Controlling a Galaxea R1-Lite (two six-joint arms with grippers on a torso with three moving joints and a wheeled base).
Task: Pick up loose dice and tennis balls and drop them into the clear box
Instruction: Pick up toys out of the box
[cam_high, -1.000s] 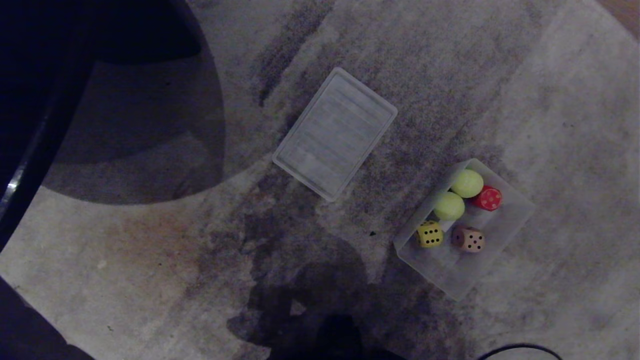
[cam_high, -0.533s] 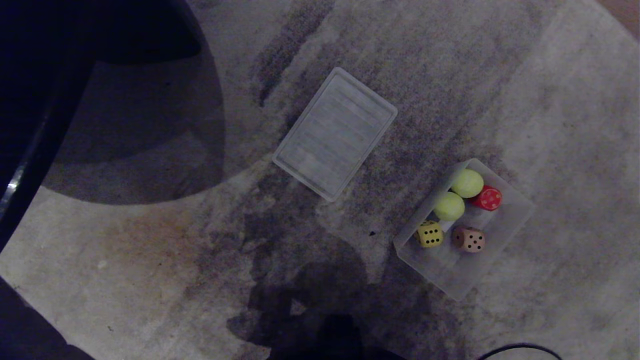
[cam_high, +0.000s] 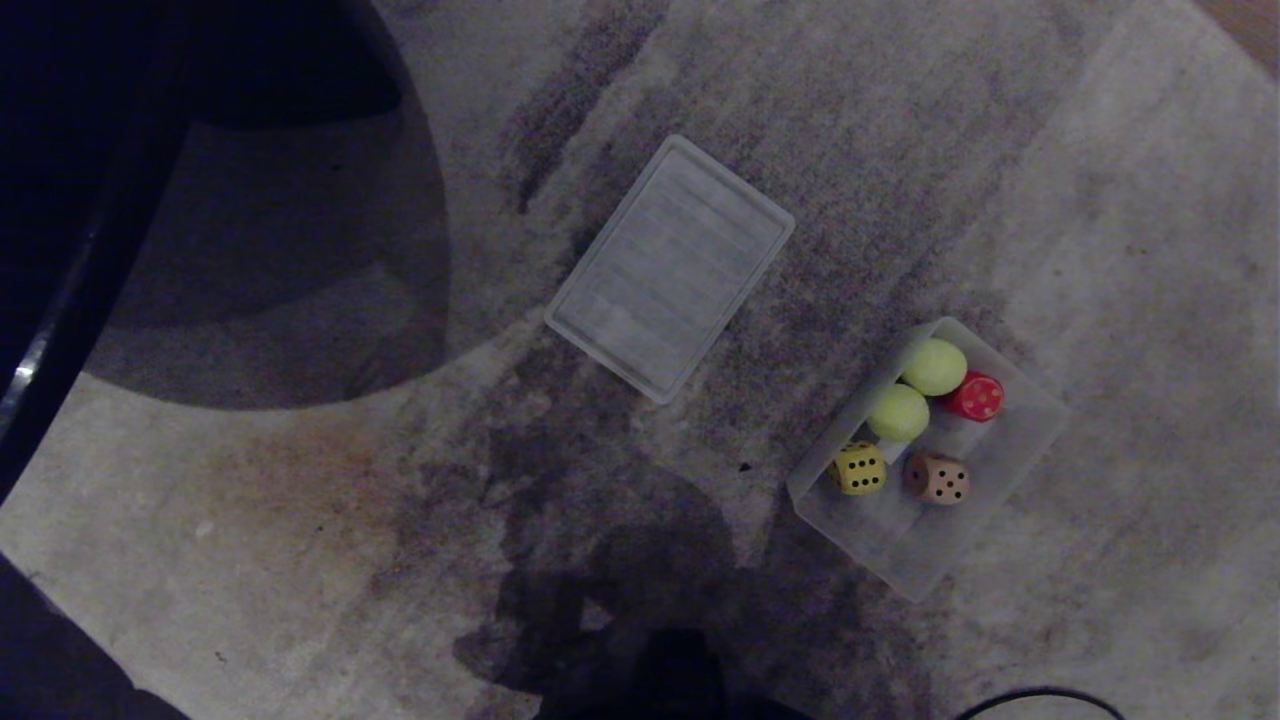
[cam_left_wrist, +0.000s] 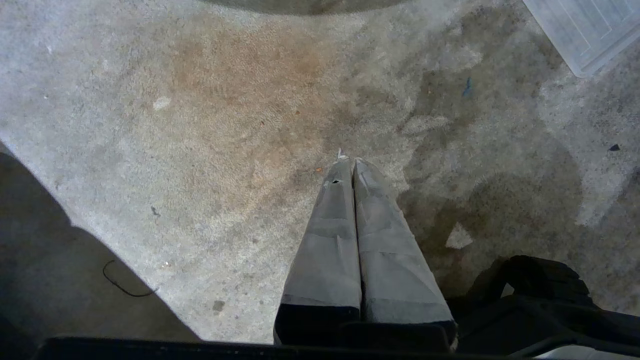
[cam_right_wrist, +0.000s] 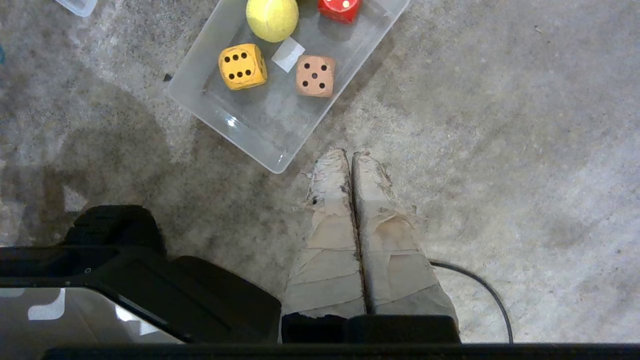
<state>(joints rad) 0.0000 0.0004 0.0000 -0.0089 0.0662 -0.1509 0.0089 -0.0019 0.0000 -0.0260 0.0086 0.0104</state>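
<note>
A pale grey carpet (cam_high: 1100, 250) fills the frame, mottled with dark smudges through the middle and a rusty stain (cam_high: 300, 470) at lower left. A large curved shadow (cam_high: 290, 260) covers the upper left (dim light overall). A black cable (cam_high: 1040, 700) loops at lower right.

The carpet (cam_high: 300, 520) is mottled grey with dark charcoal smears and a rusty brown patch. The box (cam_high: 1030, 415) is frosted and see-through, with a white label (cam_right_wrist: 288, 54) on its bottom. In it, two balls (cam_high: 916, 390) are yellow-green; one die (cam_high: 859, 468) is yellow with black pips, one (cam_high: 939, 478) tan with dark pips, one (cam_high: 976, 396) red with white pips. The lid (cam_high: 670, 266) is translucent and ribbed. Both grippers, left (cam_left_wrist: 348, 162) and right (cam_right_wrist: 345, 155), are wrapped in grey-beige tape. A cable (cam_right_wrist: 480, 285) is black.
</note>
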